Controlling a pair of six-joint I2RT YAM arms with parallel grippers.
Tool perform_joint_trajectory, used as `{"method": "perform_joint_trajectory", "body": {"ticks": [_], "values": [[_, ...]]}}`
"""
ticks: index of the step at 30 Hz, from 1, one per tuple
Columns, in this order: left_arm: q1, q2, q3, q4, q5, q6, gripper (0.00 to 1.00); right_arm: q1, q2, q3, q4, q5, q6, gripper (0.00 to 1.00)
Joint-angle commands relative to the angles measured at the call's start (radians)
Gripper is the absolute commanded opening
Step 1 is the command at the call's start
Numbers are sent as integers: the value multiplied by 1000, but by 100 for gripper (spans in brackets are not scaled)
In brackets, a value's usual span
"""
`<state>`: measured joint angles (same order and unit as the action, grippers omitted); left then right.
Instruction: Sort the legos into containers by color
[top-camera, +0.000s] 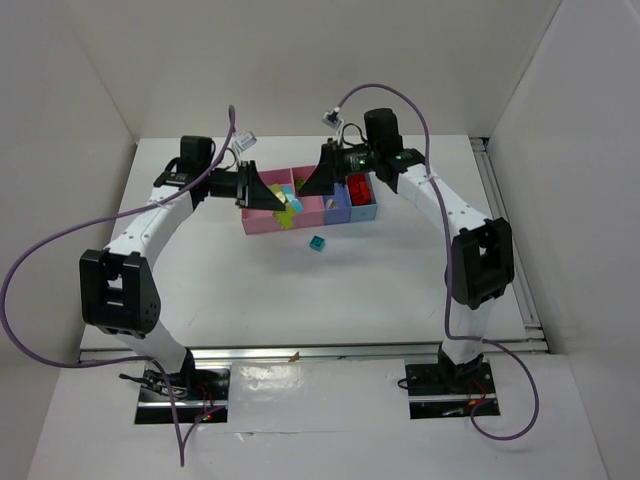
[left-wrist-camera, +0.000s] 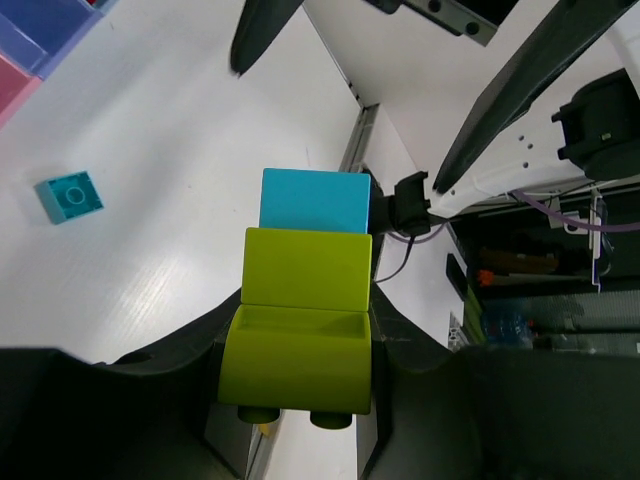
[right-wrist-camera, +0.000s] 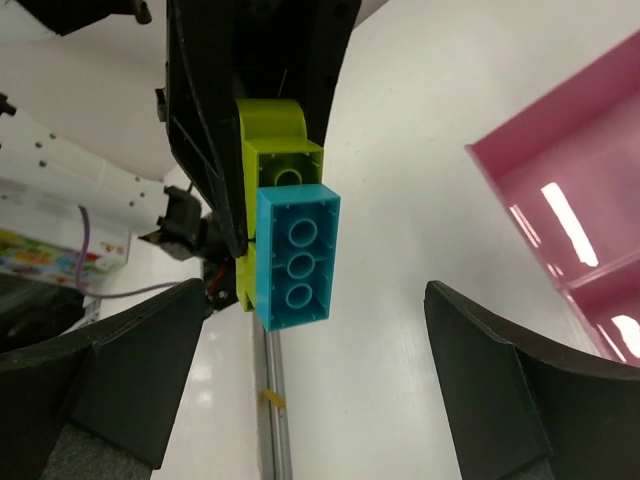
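Yellow-green brick (left-wrist-camera: 300, 330), smooth with one rounded end, is joined to a cyan brick (right-wrist-camera: 296, 255) showing three rings. The left gripper (top-camera: 262, 190) pinches the green one over the pink containers (top-camera: 262, 222). The right gripper (right-wrist-camera: 315, 340) stands spread wide. A loose cyan piece (top-camera: 317, 243) lies on the table at 6 o'clock of the bins.
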<state>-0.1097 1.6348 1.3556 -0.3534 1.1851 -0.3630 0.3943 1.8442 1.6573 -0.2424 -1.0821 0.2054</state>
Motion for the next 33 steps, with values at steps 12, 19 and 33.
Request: {"method": "perform_joint_trajectory", "body": {"ticks": [12, 19, 33], "values": [[-31, 10, 77, -27, 79, 62, 0, 64, 62, 61, 57, -191, 26, 74], [-31, 10, 86, -36, 79, 62, 0, 64, 81, 61, 100, -220, 72, 31], [39, -23, 17, -53, 18, 70, 0, -51, -63, -152, 278, 62, 259, 4]]}}
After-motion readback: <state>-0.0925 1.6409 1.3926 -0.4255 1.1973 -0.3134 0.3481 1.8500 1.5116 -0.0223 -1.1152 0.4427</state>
